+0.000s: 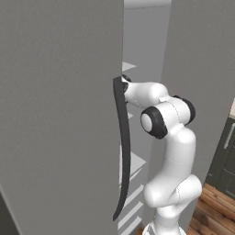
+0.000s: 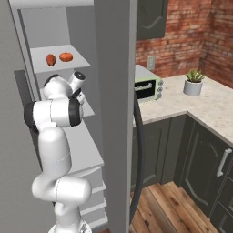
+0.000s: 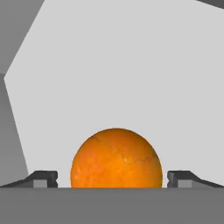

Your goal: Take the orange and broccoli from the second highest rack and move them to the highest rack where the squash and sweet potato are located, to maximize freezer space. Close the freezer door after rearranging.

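Observation:
In the hand view the orange (image 3: 116, 158) sits on a pale rack floor, right between my two fingertips (image 3: 43, 178). My gripper (image 3: 113, 179) is open around it, with a gap on each side. My arm (image 2: 54, 111) reaches into the freezer at the second highest rack (image 2: 88, 109). On the highest rack (image 2: 81, 59) lie the sweet potato (image 2: 51, 59) and the squash (image 2: 66, 57). The freezer door (image 1: 55, 114) stands open on my left, its dark handle (image 1: 122, 147) close to the arm. The broccoli is hidden.
The fridge's other grey door (image 2: 113, 113) with its dark handle (image 2: 139, 150) stands just right of the arm. Beyond it a counter (image 2: 205, 109) carries a toaster oven (image 2: 146, 86) and a potted plant (image 2: 193, 84). Lower racks (image 2: 86, 159) lie below my elbow.

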Motion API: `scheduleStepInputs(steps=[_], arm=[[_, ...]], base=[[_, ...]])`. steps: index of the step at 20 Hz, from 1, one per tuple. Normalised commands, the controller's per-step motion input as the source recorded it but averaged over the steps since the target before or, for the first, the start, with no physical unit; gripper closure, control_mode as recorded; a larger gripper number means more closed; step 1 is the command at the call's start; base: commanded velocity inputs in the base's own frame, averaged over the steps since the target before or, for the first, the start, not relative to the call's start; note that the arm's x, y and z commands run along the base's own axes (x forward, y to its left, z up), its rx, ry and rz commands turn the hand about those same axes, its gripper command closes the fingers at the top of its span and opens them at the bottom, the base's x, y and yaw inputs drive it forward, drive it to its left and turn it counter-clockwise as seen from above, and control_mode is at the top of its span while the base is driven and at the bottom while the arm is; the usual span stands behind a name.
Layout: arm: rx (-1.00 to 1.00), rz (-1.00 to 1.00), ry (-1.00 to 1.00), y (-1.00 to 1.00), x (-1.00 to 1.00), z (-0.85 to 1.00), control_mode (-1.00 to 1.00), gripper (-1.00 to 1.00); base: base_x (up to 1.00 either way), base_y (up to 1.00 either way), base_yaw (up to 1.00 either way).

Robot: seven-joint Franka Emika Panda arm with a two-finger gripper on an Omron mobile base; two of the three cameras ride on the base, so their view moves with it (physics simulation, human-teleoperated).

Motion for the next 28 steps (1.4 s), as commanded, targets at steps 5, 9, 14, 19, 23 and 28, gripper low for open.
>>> scheduleStepInputs(steps=[5,9,14,19,23,28], arm=[[0.00,0.00,0.00,0.25,0.00,-0.22,-1.00,-1.00],[0.00,0.00,0.00,0.15,0.00,-0.28,-1.00,-1.00],[-0.06,0.00,0.02,0.19,-0.01,-0.51,-1.00,1.00],[-0.03,0.00,0.00,0.15,-0.04,-0.47,-1.00,1.00],[0.00,0.00,-0.06,0.03,-0.19,-0.23,-1.00,1.00],[0.00,0.00,-0.11,-0.09,-0.47,-0.12,-1.00,1.00]], base=[[0.00,0.00,0.00],[0.00,0.00,0.00],[0.00,0.00,0.00],[0.00,0.00,0.00],[0.00,0.00,0.00],[0.00,0.00,0.00]])
